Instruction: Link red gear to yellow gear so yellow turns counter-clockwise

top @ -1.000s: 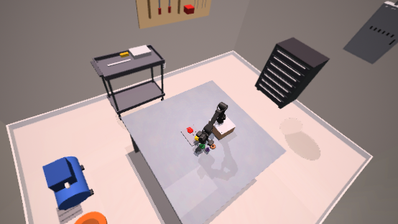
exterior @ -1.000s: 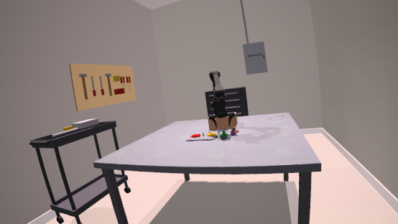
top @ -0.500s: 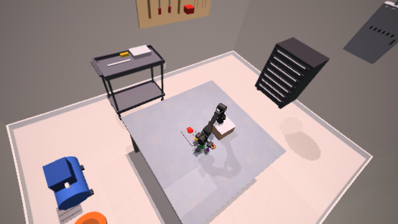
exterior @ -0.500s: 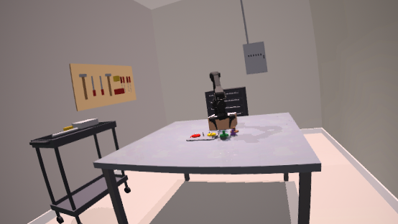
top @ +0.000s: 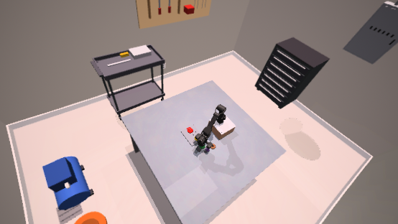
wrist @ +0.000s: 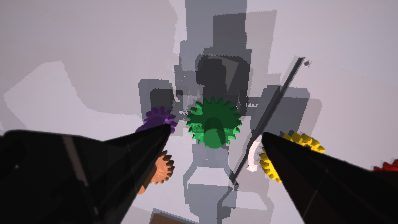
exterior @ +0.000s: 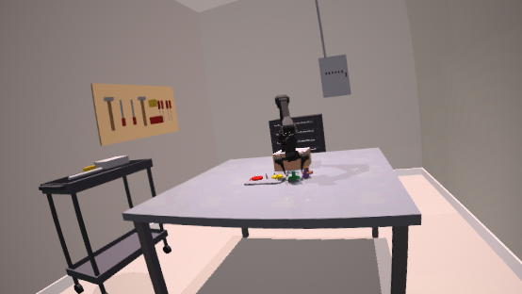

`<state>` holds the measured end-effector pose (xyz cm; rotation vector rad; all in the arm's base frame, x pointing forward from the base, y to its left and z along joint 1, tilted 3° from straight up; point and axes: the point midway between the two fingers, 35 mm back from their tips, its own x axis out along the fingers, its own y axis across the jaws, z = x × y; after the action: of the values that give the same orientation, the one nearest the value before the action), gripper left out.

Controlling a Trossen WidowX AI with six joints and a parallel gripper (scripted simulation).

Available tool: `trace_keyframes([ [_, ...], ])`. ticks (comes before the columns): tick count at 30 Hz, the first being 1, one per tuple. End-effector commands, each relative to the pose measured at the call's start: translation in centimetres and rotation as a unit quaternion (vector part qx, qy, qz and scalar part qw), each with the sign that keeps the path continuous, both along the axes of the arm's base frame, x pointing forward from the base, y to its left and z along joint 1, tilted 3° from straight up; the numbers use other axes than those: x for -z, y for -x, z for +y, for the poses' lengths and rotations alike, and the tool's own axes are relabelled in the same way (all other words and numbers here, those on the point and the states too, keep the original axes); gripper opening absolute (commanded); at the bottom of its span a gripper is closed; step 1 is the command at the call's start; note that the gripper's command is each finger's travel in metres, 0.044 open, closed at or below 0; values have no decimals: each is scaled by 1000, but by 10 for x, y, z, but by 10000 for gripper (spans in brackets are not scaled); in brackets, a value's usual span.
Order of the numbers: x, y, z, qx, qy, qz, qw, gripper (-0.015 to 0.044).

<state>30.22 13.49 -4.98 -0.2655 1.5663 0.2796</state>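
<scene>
Green gear (top: 202,146) (exterior: 293,177) (wrist: 214,120) stands loose on the table (top: 172,158) (exterior: 264,203) (wrist: 100,35), off the board; your gripper (top: 203,146) (exterior: 293,171) (wrist: 214,132) is spread wide and empty above it, the gear lying between the fingertip lines in the wrist view, so a straight descent appears to be required
</scene>
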Motion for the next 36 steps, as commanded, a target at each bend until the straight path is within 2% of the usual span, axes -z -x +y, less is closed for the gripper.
trace_keyframes([
  [1, 3, 2, 0, 2, 0, 4, 1000, 440],
  [3, 3, 2, 0, 2, 0, 4, 1000, 440],
  [17, 3, 2, 0, 2, 0, 4, 1000, 72],
  [23, 3, 2, 0, 2, 0, 4, 1000, 32],
  [25, 3, 2, 0, 2, -1, 4, 1000, 0],
  [36, -21, -3, 8, -12, -19, -6, 1000, 0],
])
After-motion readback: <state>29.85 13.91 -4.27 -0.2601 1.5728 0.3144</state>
